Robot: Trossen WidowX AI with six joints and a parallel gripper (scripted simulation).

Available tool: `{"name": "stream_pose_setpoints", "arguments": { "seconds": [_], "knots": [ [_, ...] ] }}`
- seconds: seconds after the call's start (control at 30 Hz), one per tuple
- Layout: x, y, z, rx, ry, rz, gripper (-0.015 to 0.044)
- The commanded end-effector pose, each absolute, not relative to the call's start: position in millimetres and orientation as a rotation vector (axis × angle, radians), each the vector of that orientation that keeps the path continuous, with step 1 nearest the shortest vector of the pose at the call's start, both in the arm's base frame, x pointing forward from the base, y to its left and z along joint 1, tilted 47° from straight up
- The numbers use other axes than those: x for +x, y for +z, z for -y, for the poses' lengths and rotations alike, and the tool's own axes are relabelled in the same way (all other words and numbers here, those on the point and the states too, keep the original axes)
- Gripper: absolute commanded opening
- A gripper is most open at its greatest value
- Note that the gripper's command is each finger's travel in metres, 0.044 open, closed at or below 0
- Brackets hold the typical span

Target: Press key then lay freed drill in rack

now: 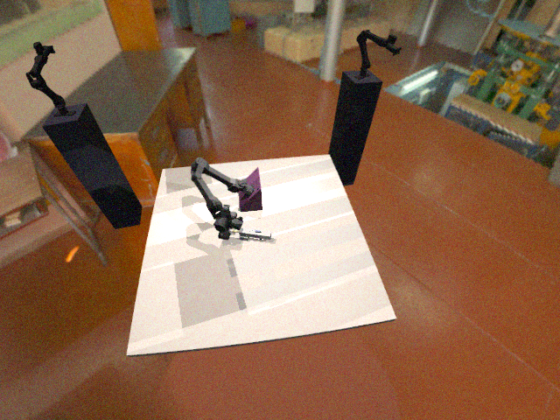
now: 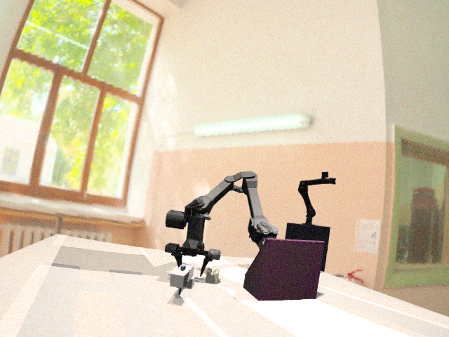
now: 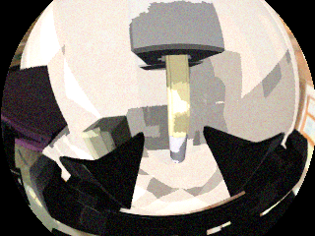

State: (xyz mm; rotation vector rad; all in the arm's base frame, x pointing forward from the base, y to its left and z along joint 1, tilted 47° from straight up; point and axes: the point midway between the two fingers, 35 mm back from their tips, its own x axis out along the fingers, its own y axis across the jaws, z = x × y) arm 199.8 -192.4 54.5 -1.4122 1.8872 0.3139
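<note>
A pale grey holder block (image 1: 255, 235) (image 2: 177, 280) (image 3: 177, 27) sits above the table, with a small blue key (image 1: 257, 231) (image 2: 183, 267) on its top. The key does not show in the wrist view. The drill (image 3: 178, 98), a yellow bar with a silvery end, sticks out of the block toward my gripper (image 3: 173, 133) (image 2: 190, 271). The gripper is open and empty, pointing down, with its fingertips on either side of the drill's outer part and not closed on it. The rack (image 2: 212, 276) (image 3: 117, 132), a small olive notched block, is beside the fingers on the left of the wrist view.
A dark purple wedge-shaped block (image 1: 253, 199) (image 2: 284, 269) (image 3: 30, 105) stands on the white table (image 1: 311, 271) on the rack's side. Two black pillars (image 1: 97, 167) (image 1: 354, 122) carry other small arms beyond the table's edges.
</note>
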Motion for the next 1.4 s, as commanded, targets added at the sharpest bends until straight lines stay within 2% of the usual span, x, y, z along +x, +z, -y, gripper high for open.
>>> {"name": "stream_pose_setpoints", "arguments": {
  "seconds": [0.0, 0.03, 1.37],
  "knots": [
    [200.9, 52.2, 191.4, -1.412, 0.312, -1.882, 0.0420],
    [201.0, 51.7, 191.2, -1.412, 0.312, -1.881, 0.0440],
    [206.4, 40.0, 186.3, -1.412, 0.313, -1.881, 0.0440]
  ]
}}
